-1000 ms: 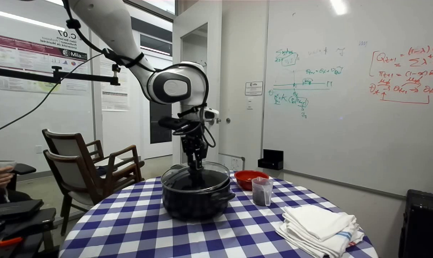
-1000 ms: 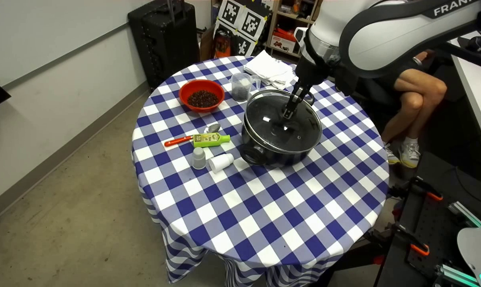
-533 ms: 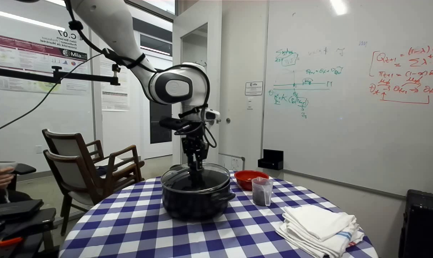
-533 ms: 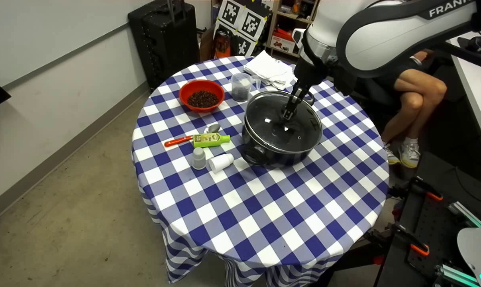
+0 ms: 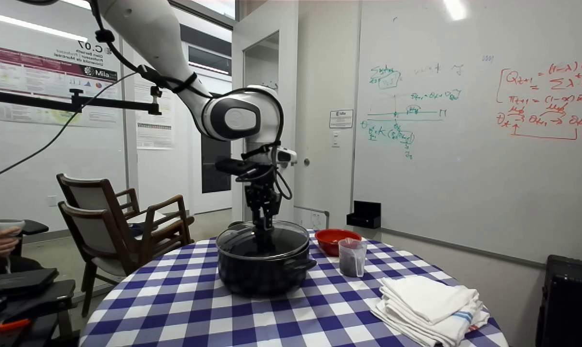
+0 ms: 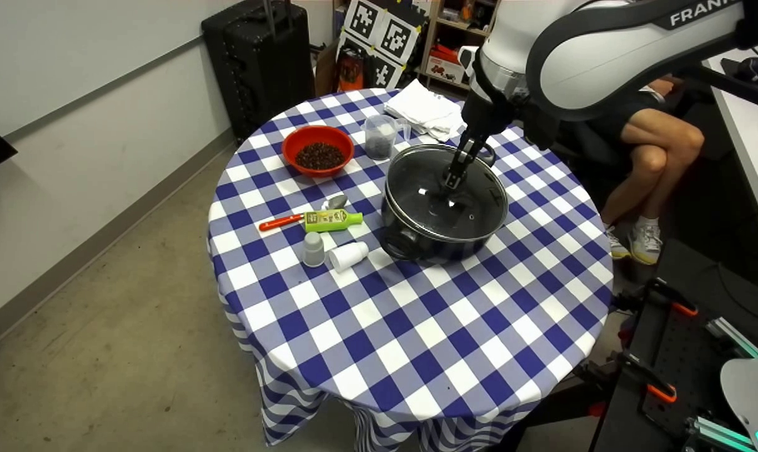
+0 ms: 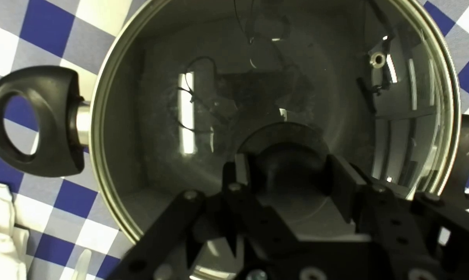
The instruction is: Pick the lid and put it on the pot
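The lid [image 6: 416,194] is a round clear glass disc with a metal rim and a dark knob [image 7: 288,155]. It lies over the black pot [image 5: 257,277], about level with its rim, and also shows in the wrist view [image 7: 160,116]. I cannot tell whether it sits flush all round. The pot's dark side handle shows in the wrist view [image 7: 59,128]. My gripper [image 6: 453,179] points down at the lid's middle. In the wrist view its fingers [image 7: 290,171] stand on both sides of the knob and are opening. The pot's inside shows only dimly through the glass.
A red bowl [image 6: 300,166] with dark beans and a clear measuring cup [image 6: 379,138] stand near the pot. A white towel stack [image 6: 424,110], a green bottle [image 6: 331,220], a red-handled spoon [image 6: 282,222] and two small cups [image 6: 348,256] lie around it on the checked tablecloth.
My gripper and the lid have come down slightly together, the lid's far rim sinking a little toward the pot. The pot and the other things on the table have not moved.
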